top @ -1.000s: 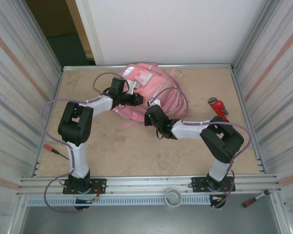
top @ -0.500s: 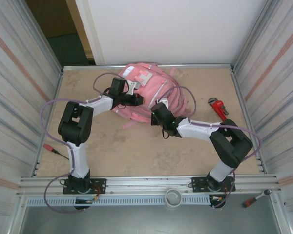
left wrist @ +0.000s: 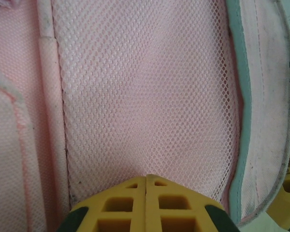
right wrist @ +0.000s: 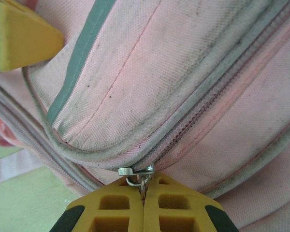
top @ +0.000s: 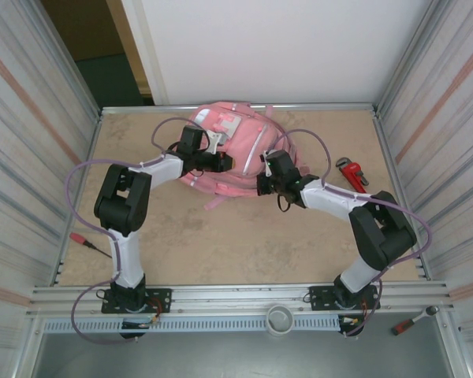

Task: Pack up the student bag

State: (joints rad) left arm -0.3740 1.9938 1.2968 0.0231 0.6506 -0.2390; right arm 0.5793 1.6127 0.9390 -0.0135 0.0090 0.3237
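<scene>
bench [top: 221, 236]: beige top, walled by ribbed metal panels, with a white wall behind.
right hand [right wrist: 145, 182]: jaws fully closed, its yellow fingers pinching the metal zip pull [right wrist: 135, 171] where a zip line ends on the student bag [right wrist: 183, 72].
left hand [left wrist: 146, 178]: jaws closed tip to tip, up against the bag's pink mesh panel [left wrist: 145, 96]; cannot tell whether any fabric is caught between them.
both hands: in the top view, one at each side of the bag, near each other.
student bag: lies on the bench in the upper middle of the top view, close to the back wall.
pipe wrench [top: 351, 173]: red, on the bench to the right of the bag, apart from it.
small red-handled tool [top: 85, 240]: at the bench's left edge.
</scene>
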